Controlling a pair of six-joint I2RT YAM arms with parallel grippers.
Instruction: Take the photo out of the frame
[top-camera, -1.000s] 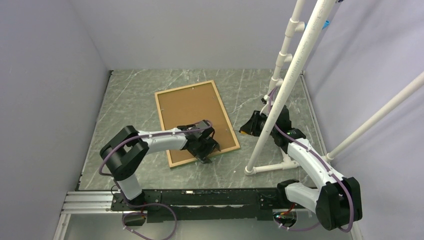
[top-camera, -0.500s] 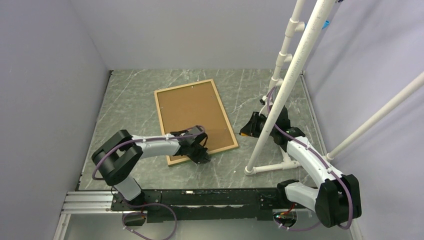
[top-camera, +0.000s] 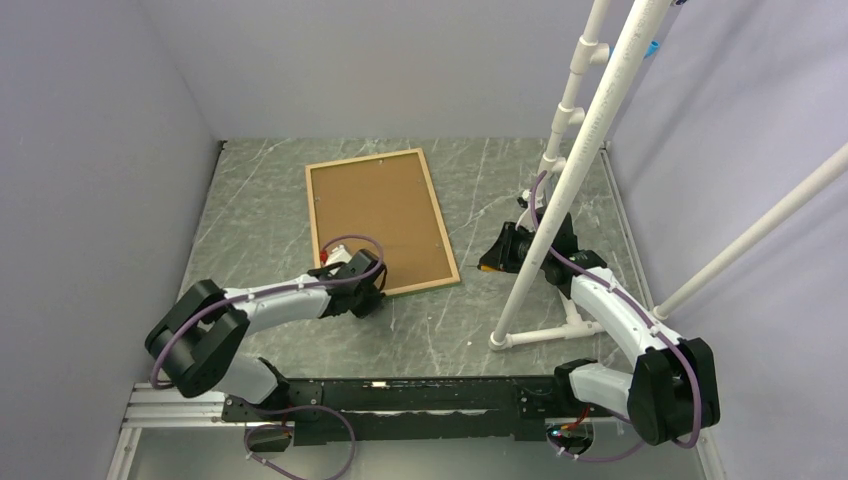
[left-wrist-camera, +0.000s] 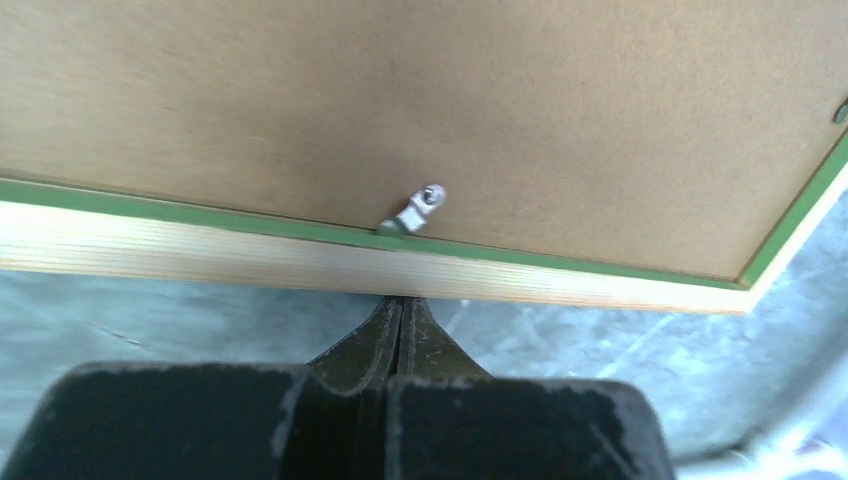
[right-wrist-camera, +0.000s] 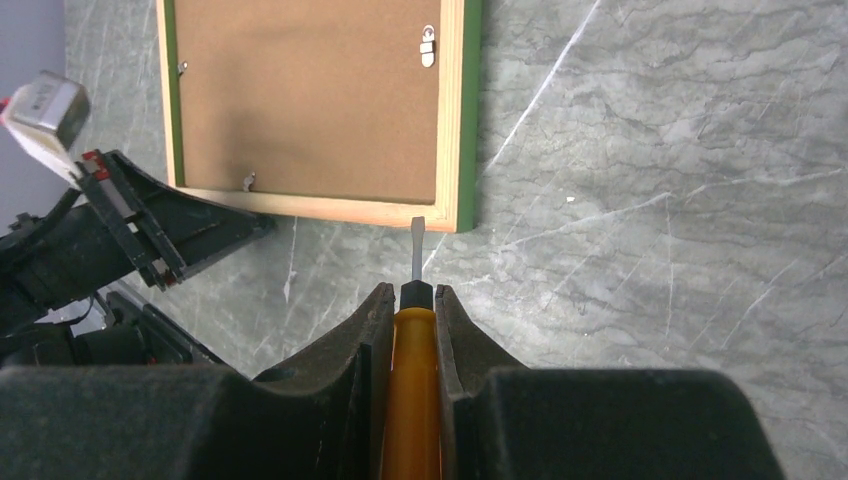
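Brown backing board (top-camera: 380, 215) clipped in face-down frame (left-wrist-camera: 300, 265); left tool (left-wrist-camera: 400, 310) clenched empty at its rim, right tool (right-wrist-camera: 412, 295) gripping a screwdriver (right-wrist-camera: 412, 360). Next: swivel the clips (left-wrist-camera: 415, 208) aside.

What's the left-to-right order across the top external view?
left arm's elbow → frame → right gripper, holding the screwdriver. The left gripper overlaps the frame, so it is omitted.

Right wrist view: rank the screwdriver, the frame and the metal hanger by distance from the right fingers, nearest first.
1. Screwdriver: clamped between the right gripper fingers.
2. Frame: near corner just beyond the blade tip.
3. Metal hanger: farthest, higher in view, inside the rim.
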